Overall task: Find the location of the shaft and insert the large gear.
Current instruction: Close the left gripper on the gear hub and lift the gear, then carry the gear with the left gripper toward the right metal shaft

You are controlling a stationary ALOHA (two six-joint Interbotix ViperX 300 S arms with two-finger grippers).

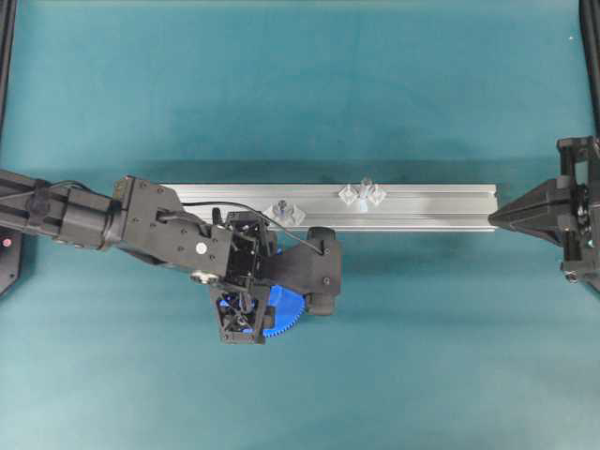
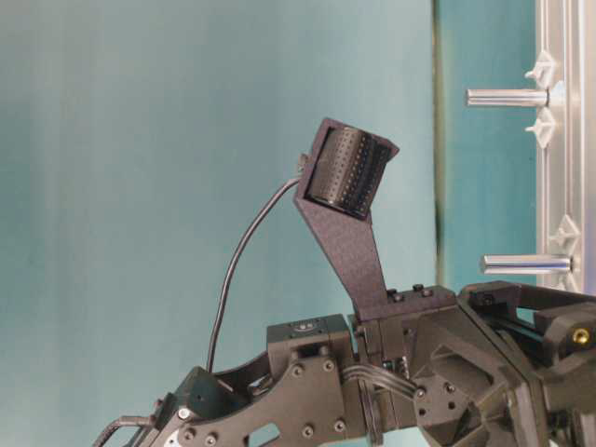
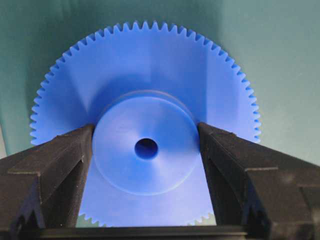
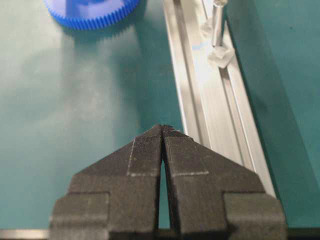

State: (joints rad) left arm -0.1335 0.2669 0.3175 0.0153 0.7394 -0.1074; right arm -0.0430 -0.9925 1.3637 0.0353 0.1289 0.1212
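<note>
In the overhead view the left tool (image 1: 246,309) hangs at lower centre-left over the large gear (image 1: 284,312), which lies flat on the green table (image 1: 422,356) just below the silver rail (image 1: 422,206). The left wrist view shows the left tool's fingers (image 3: 75,150) hard against either side of the gear's raised hub, seemingly touching it; whether they grip it yet I cannot tell. The gear looks like stiff, light, smooth plastic with fine teeth, so the hub is probably the safest hold. Its centre hole faces straight up and its broad face is level. Further right, two silvery pins stand upright on the rail; the right one looks like the shaft (image 1: 364,186). At the far right edge the right tool (image 1: 502,216) is closed and empty.
</note>
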